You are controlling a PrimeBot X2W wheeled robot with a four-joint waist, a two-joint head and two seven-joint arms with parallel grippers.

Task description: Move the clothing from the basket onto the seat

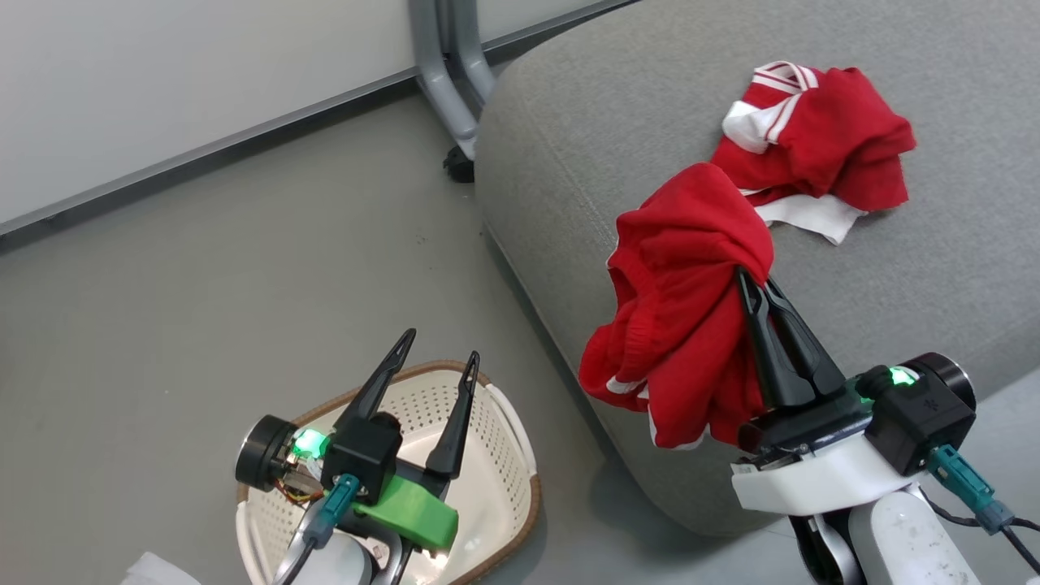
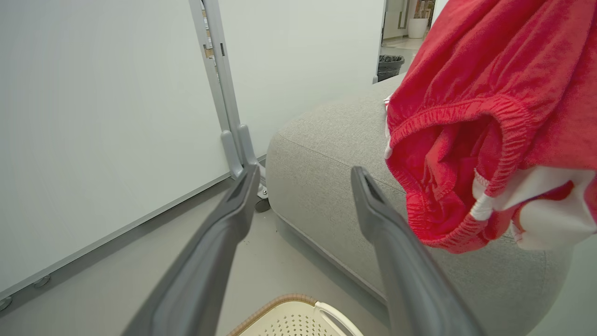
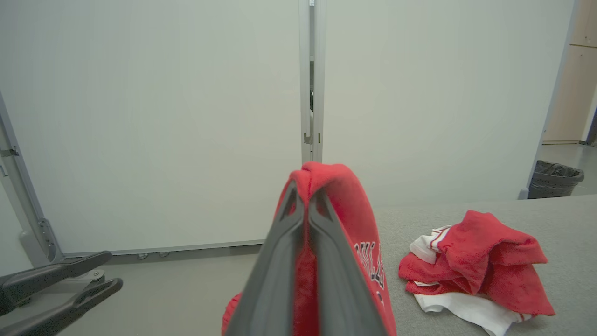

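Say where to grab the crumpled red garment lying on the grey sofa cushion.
Pinch the raised red fold atop the crumpled red-and-white fabric garment, from straight above: its edges lie flat on the light grey upholstered cushion, only that hump stands proud.

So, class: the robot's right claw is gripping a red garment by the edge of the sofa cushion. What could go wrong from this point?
1. The held garment hangs right at the seat's rounded edge, not over its middle. Released here, it could well slide off to the floor.
2. Fabric is draped over the right claw, so it may cling or snag when the claw opens.
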